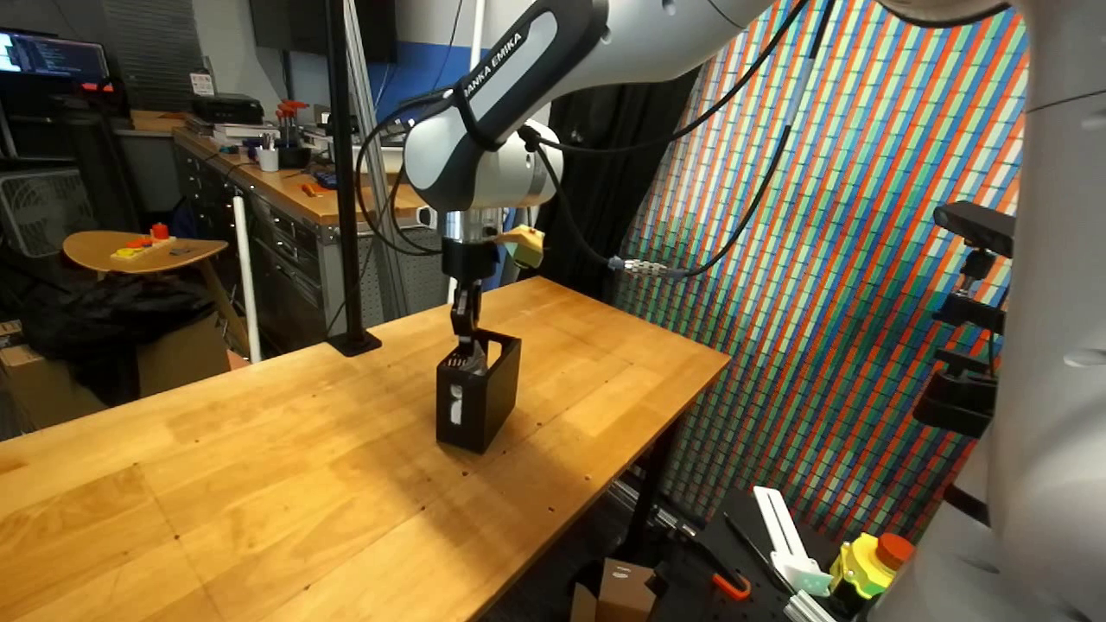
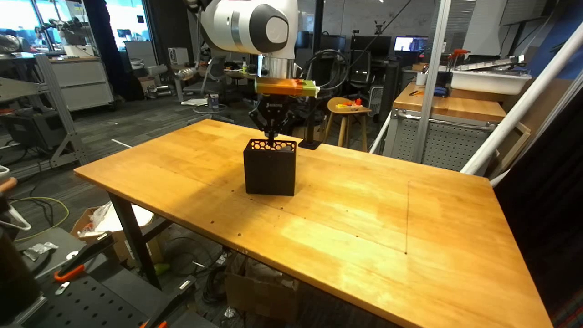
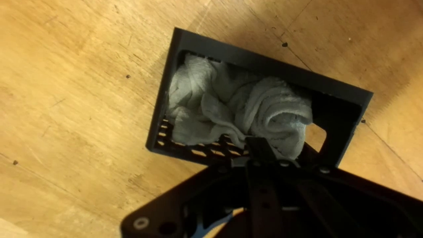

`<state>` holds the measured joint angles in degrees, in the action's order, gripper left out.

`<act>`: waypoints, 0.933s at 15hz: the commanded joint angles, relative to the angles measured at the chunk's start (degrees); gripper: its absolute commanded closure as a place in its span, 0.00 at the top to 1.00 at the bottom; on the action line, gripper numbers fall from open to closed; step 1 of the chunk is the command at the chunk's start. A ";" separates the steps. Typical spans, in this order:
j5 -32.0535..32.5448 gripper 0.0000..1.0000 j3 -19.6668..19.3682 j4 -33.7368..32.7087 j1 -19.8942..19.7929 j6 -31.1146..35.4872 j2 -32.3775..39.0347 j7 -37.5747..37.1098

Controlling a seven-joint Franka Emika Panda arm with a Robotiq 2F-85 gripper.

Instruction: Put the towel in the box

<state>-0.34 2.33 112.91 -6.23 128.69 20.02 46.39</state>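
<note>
Broad tabletop (image 2: 364, 214) around box (image 2: 270, 173) edges

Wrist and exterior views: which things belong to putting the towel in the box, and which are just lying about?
Part of the job:
white towel, rumpled
black box, with the towel inside
gripper, shut, at the box's open top; any grip on the towel unclear

Just lying about:
wooden stool with coloured pieces
white tub
cardboard carton

Before me I have a wooden tabletop (image 2: 355, 209), honey-toned, seamed and dotted with small dark holes. The black box (image 2: 270, 173) stands upright on it between the long edges; at the long edge across from me stands a black post (image 1: 344, 173).
</note>
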 commanded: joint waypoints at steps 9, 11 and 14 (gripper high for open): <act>0.53 0.01 -0.26 -8.39 -0.92 -0.48 6.50 -0.15; 0.45 0.01 -0.21 -9.14 -1.12 -0.63 7.37 -0.12; 0.25 0.01 0.00 -9.80 -1.27 -0.72 8.41 -0.17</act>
<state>-0.34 2.03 105.69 -7.10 128.68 26.47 46.39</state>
